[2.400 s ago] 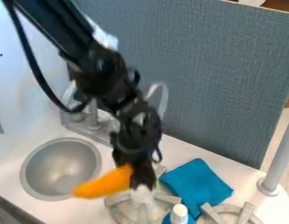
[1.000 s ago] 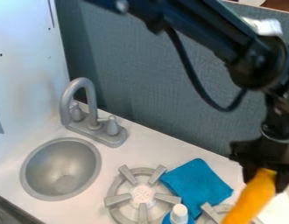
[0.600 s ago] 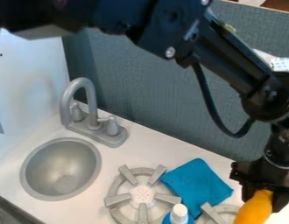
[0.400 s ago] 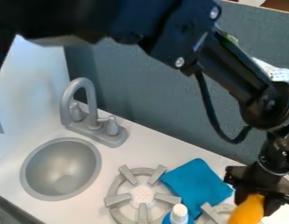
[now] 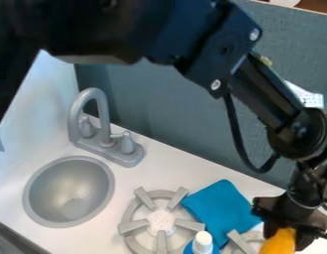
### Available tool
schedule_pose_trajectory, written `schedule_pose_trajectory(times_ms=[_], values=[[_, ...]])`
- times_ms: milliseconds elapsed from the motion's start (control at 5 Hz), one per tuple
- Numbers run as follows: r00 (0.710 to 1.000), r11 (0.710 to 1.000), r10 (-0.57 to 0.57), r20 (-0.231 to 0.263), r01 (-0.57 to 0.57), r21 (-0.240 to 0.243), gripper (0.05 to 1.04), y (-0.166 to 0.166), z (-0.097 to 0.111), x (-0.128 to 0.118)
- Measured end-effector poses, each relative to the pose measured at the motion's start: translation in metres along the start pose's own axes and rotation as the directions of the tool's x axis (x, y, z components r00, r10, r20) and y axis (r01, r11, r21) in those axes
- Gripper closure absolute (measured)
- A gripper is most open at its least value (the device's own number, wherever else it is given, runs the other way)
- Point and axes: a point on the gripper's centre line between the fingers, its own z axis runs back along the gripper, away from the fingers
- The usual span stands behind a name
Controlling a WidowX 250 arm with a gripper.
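The orange-yellow oblong object (image 5: 277, 243) was at the bottom edge of the camera view, toward five o'clock from the middle, and its lower end ran out past that edge. The black two-finger gripper (image 5: 287, 236) had it in its grasp, the fingers closed about its upper part, one on either side. The arm (image 5: 262, 82) came in from the top left and slanted down to about four o'clock, with a black cable (image 5: 238, 139) looping below it.

Toward five o'clock, nearer the middle than the gripper, a blue cloth (image 5: 222, 211) lay on the white countertop (image 5: 183, 171). A second burner (image 5: 240, 242) showed between the cloth and the orange-yellow object, partly hidden. A bottle with a blue body and a white cap (image 5: 202, 242) stood between five and six o'clock, just beside the cloth. At six o'clock was the gray spoked burner (image 5: 161, 222), its rim close to the cloth's left corner.

The round metallic sink basin (image 5: 68, 193) was set into the countertop between seven and eight o'clock, and the gray faucet (image 5: 100, 121) rose at nine o'clock, with a small handle at each side. A blue-gray partition (image 5: 173, 99) stood behind the countertop, reaching round to about three o'clock.
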Motion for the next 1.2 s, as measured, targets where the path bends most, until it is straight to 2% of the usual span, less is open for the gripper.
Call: schedule_pose_trajectory(times_ms=[200,400,600,800,1000,1200], values=[[1.000,0.999,-0.028,-0.008,0.028,0.028,0.130,0.005,-0.007,-0.003],[0.998,0.996,-0.053,-0.016,0.054,0.065,0.075,0.016,-0.013,-0.010],[0.996,0.991,-0.091,0.003,0.090,0.102,0.079,0.026,-0.009,-0.011],[0.970,0.986,-0.166,0.178,0.160,0.050,0.082,0.028,0.045,0.006],[0.918,0.961,-0.270,0.290,0.276,0.020,0.082,0.044,0.102,0.014],[0.851,0.872,-0.472,0.231,0.489,-0.022,0.082,0.070,0.145,0.009]])
